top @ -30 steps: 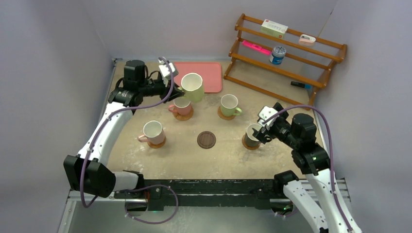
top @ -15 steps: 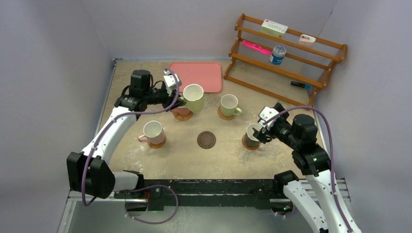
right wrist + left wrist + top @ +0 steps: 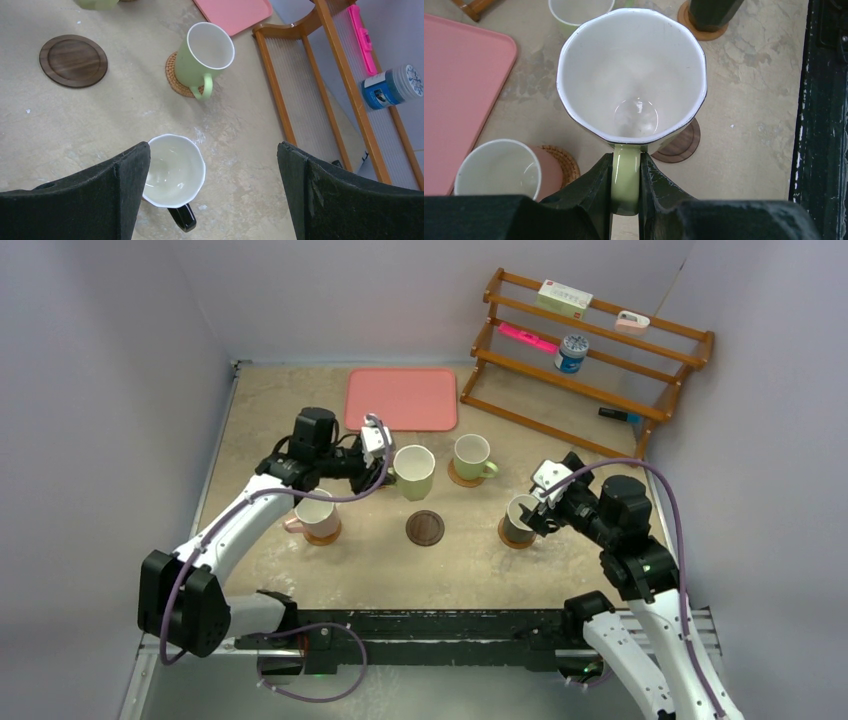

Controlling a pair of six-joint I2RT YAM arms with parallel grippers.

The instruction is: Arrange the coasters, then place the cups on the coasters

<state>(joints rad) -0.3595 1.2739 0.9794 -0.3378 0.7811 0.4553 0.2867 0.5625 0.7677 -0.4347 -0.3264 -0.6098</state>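
Note:
My left gripper (image 3: 626,192) is shut on the handle of a pale yellow cup (image 3: 631,85), held upright in the air. The cup (image 3: 413,472) hangs just behind the bare dark brown coaster (image 3: 425,528), and in the left wrist view it hides part of that coaster (image 3: 683,146). A pink cup (image 3: 316,512) stands on a woven coaster, and so does another pink cup (image 3: 499,167). The light green cup (image 3: 472,455) and the black cup (image 3: 520,520) each stand on a coaster too. My right gripper (image 3: 214,165) is open above the black cup (image 3: 175,170), touching nothing.
A pink tray (image 3: 402,398) lies at the back of the table. The wooden rack (image 3: 590,350) at the back right holds a blue-and-white can (image 3: 572,352) and small items. The table's dark front edge (image 3: 819,125) runs well in front of the dark coaster.
My left arm has carried the pale yellow cup from beside the pink tray forward and right, toward the dark coaster. The right arm has stayed still.

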